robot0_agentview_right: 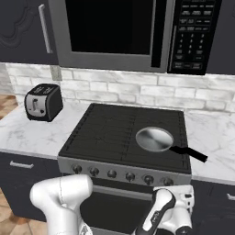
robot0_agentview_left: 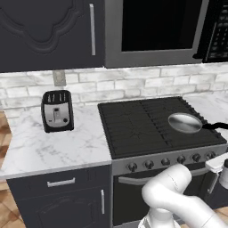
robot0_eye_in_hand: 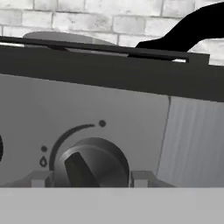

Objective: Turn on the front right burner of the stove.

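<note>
The stove (robot0_agentview_left: 133,129) has a black grated cooktop and a steel front strip with a row of dark knobs. Its front right burner (robot0_agentview_left: 189,140) (robot0_agentview_right: 158,160) is the grate section under the silver pan. My gripper (robot0_eye_in_hand: 92,180) is at the rightmost knob (robot0_eye_in_hand: 92,164) (robot0_agentview_right: 166,181), with a fingertip (robot0_eye_in_hand: 41,179) against each side of it. The knob's pointer leans up-left of the dot mark above it. My white hand (robot0_agentview_right: 179,197) (robot0_agentview_left: 217,164) hangs right in front of the strip's right end.
A round silver pan (robot0_agentview_left: 185,122) (robot0_agentview_right: 155,139) with a black handle (robot0_agentview_right: 190,153) sits on the cooktop's right side, the handle reaching over the front right corner. A toaster (robot0_agentview_left: 57,111) stands on the marble counter to the left. The microwave (robot0_agentview_right: 124,32) hangs above.
</note>
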Motion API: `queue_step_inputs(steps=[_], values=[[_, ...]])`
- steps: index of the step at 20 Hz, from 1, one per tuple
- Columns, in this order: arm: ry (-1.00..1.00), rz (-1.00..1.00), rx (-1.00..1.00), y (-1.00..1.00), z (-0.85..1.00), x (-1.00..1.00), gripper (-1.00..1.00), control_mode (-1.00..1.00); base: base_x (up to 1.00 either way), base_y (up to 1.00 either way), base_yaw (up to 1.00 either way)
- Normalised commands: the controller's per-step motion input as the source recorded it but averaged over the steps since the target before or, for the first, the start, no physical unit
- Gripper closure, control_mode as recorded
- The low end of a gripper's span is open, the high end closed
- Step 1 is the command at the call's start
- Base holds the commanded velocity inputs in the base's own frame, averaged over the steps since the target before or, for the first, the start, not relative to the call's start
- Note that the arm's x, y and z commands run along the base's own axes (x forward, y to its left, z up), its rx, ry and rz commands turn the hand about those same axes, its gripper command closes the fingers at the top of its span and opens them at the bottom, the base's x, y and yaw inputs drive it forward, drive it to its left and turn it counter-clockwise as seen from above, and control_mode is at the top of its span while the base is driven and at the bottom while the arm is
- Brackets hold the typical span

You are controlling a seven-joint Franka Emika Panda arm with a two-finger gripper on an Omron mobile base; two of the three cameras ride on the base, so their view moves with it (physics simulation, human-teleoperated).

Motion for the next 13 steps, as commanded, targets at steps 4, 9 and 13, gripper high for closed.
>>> queue_step_inputs(steps=[4, 9, 13], values=[[-0.01, 0.02, -0.57, -0.26, -0.1, 0.05, 1.0, -1.0, 0.0, 0.0, 0.0], [0.0, 0.14, -0.57, -0.33, -0.09, 0.09, 1.0, -1.0, 0.0, 0.0, 0.0], [0.0, 0.2, -0.54, -0.43, -0.11, 0.04, 1.0, -1.0, 0.0, 0.0, 0.0]])
